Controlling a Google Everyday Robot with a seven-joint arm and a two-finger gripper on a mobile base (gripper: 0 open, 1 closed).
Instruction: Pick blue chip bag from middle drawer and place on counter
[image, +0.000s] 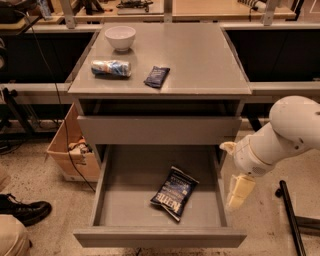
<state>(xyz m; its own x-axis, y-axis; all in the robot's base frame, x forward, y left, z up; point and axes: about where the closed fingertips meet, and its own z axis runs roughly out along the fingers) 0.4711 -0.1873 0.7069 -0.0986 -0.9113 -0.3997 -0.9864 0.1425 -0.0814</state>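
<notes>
Tool hangs outside middle drawer wall, blue chip bag inside.

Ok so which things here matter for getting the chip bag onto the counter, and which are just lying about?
For the job: blue chip bag, in the open middle drawer; counter; gripper, hanging right of the drawer in view.
Lying about: white bowl, blue-and-white can, small dark-blue packet, all on the counter; cardboard box on the floor.
</notes>
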